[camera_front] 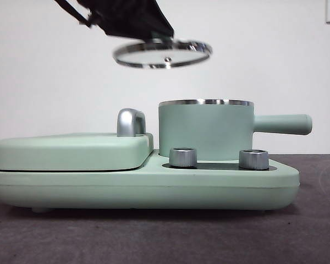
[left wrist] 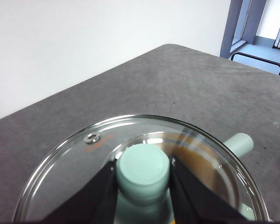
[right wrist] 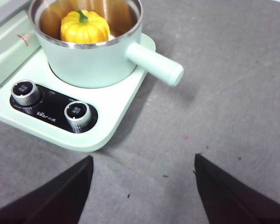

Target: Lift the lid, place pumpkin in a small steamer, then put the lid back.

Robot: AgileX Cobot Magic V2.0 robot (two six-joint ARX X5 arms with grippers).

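Note:
My left gripper (left wrist: 143,173) is shut on the mint-green knob (left wrist: 143,169) of the clear glass lid (camera_front: 161,54) and holds it tilted in the air, above and a little left of the small steamer (camera_front: 206,130). The lid's steel rim also shows in the left wrist view (left wrist: 84,135). The steamer is an open mint-green pot with a long side handle (camera_front: 283,124). The yellow-orange pumpkin (right wrist: 84,26) sits inside the steamer (right wrist: 91,60), seen only in the right wrist view. My right gripper (right wrist: 143,179) is open and empty above the bare table beside the cooker.
The steamer stands on a mint-green cooker base (camera_front: 148,190) with two steel dials (camera_front: 182,157). A wide flat mint-green cover (camera_front: 71,149) with a chrome handle (camera_front: 131,121) lies on its left half. A white wall stands behind.

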